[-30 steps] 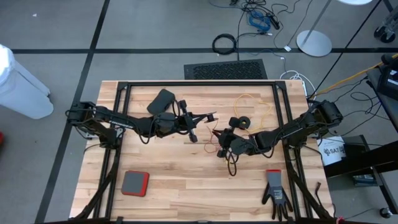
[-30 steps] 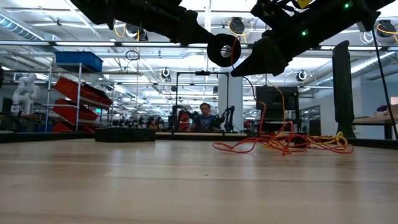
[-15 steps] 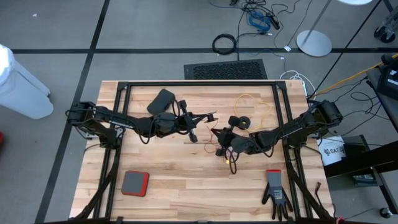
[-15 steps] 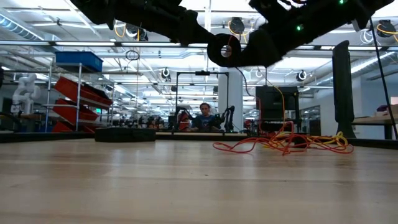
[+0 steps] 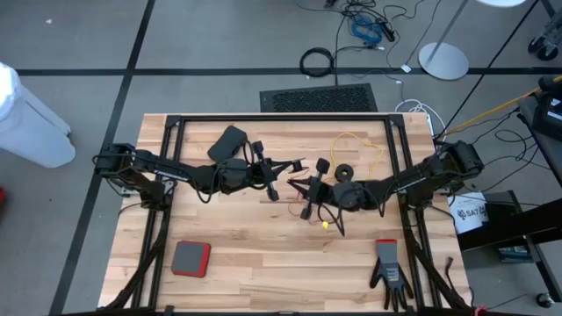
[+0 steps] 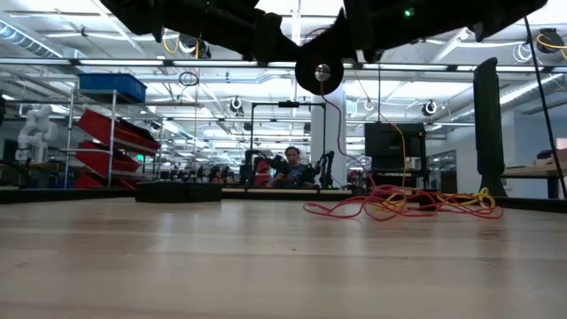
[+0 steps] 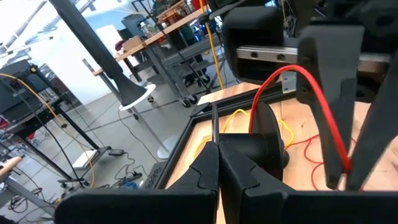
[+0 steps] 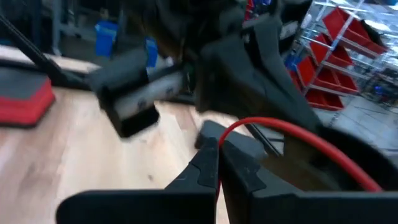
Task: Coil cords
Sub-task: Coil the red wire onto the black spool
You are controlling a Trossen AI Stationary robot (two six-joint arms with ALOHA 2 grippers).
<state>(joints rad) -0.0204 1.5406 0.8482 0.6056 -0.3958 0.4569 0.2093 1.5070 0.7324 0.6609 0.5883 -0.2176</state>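
Red thin cord [image 8: 292,134] is pinched in the closed right gripper [image 5: 309,198] above the wooden table [image 5: 237,254]. A small round black reel [image 6: 319,73] is clamped in the closed left gripper [image 5: 299,163] close by.

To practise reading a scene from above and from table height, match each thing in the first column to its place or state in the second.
Column 1
1. black glove
2. red pad
3. yellow cord
4. black reel

Column 2
a. raised in the air above the table
b. lying flat, lower left corner in the overhead view
c. lying in loose loops on the wood
d. lying flat, lower right corner in the overhead view

Pairs: 1-d, 2-b, 3-c, 4-a
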